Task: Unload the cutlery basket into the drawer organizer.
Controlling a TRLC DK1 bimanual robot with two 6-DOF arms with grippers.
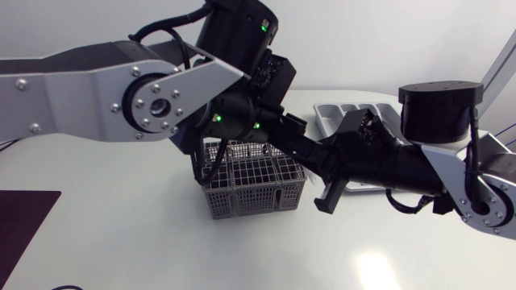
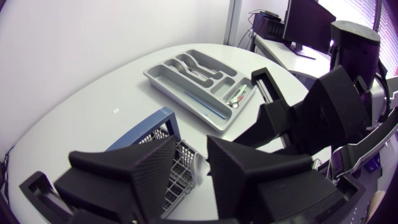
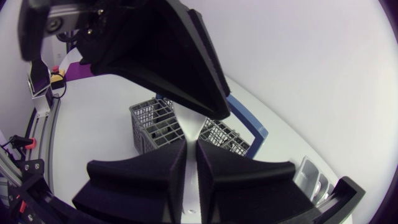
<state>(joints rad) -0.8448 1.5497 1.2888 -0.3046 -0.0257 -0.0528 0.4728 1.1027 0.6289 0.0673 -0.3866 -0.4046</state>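
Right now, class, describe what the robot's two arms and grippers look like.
The left arm and right arm have silver-grey links with bolts, black joints and black cables; green lights dot the left. The left gripper and right gripper are matte black broad wedges.

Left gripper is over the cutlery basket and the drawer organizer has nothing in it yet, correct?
Not quite. The drawer organizer is not empty: the left wrist view shows cutlery lying in several of its compartments. The left gripper is indeed over the cutlery basket.
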